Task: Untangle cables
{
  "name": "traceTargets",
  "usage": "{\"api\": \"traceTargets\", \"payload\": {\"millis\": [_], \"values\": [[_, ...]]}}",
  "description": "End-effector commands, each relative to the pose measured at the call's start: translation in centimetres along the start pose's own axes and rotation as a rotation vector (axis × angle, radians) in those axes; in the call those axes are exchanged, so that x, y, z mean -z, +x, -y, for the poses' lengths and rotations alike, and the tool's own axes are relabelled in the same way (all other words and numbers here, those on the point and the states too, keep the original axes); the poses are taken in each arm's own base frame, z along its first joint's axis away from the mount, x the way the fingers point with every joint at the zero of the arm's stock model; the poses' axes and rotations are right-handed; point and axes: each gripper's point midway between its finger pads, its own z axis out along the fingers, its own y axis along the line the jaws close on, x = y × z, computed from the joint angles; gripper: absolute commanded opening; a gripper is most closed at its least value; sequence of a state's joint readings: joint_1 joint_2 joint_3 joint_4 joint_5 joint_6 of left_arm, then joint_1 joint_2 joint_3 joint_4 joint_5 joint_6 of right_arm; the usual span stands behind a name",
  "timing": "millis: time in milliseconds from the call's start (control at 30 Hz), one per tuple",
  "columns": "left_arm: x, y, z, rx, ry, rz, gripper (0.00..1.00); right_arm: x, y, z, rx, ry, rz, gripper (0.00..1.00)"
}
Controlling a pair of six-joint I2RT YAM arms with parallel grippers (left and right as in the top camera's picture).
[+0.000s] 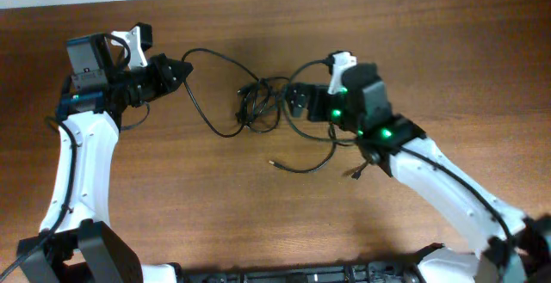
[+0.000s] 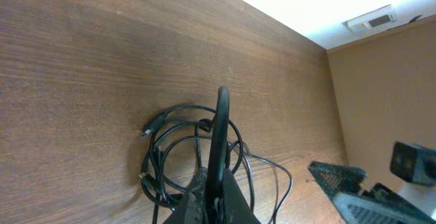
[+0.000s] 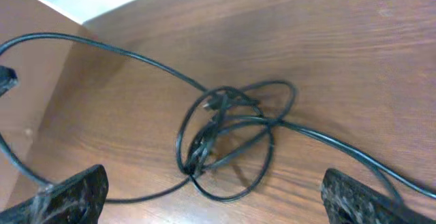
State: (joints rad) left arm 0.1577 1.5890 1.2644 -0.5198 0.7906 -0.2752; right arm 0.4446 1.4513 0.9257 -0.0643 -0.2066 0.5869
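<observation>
Wooden table (image 1: 430, 76), cables (image 1: 256, 104) just beside right pincer (image 1: 293, 100)

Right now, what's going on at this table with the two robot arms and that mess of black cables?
The two arms are untangling the cables, which sit as a knotted bundle in the middle of the table. The left gripper is shut on one strand that arcs from it across to the knot. The right gripper is open just to the right of the bundle, holding nothing. The knot is not yet undone.
</observation>
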Motion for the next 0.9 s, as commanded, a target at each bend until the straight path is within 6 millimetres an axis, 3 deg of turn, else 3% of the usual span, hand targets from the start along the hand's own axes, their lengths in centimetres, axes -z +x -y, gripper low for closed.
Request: {"api": "traceTargets", "payload": {"millis": [0,100,267,333,400,467,500,600,633,700,733,767,800,867], "values": [[0.7,-0.8,0.8,-0.043,0.003,0.026,0.00,-2.9,0.8,-1.6,0.045,0.036,-0.032,0.99],[0.7,-0.7,0.8,-0.042,0.005,0.024,0.00,-6.0,2.5,-2.2,0.062,0.120,-0.047,0.98],[-0.8,1.1,3.0,-0.063,0.052,-0.041,0.00,-9.5,4.9,-0.2,-0.029,0.243,-0.054,0.99],[-1.1,1.9,4.8,-0.073,0.127,-0.075,0.00,-10.4,6.3,1.1,-0.081,0.279,-0.082,0.87],[-0.7,2.4,6.8,-0.077,0.244,-0.104,0.00,-10.6,6.4,2.0,-0.078,0.314,-0.077,0.61],[0.2,2.3,7.9,-0.092,0.284,-0.100,0.00,-10.0,6.0,4.7,-0.097,0.408,-0.068,0.31],[0.8,2.0,8.1,-0.102,0.283,-0.083,0.00,-9.6,5.9,6.1,-0.113,0.441,-0.080,0.25],[5.1,-0.7,8.8,-0.178,0.259,0.066,0.00,-5.8,5.4,13.2,-0.201,0.639,-0.159,0.22],[7.8,-2.0,8.6,-0.202,0.231,0.147,0.00,-3.6,5.1,16.3,-0.229,0.718,-0.197,0.23],[11.2,-3.2,8.1,-0.218,0.184,0.242,0.00,0.0,4.4,21.3,-0.292,0.832,-0.238,0.27],[11.9,-3.4,8.0,-0.220,0.172,0.263,0.00,1.3,4.4,22.8,-0.322,0.870,-0.247,0.27],[13.4,-4.0,7.3,-0.219,0.136,0.306,0.00,4.6,4.4,26.6,-0.407,0.970,-0.266,0.27],[14.3,-4.5,6.4,-0.208,0.100,0.339,0.00,6.5,4.5,28.6,-0.442,1.006,-0.285,0.27],[15.4,-5.0,5.1,-0.186,0.067,0.368,0.00,9.1,4.6,31.2,-0.504,1.050,-0.295,0.29]]}}
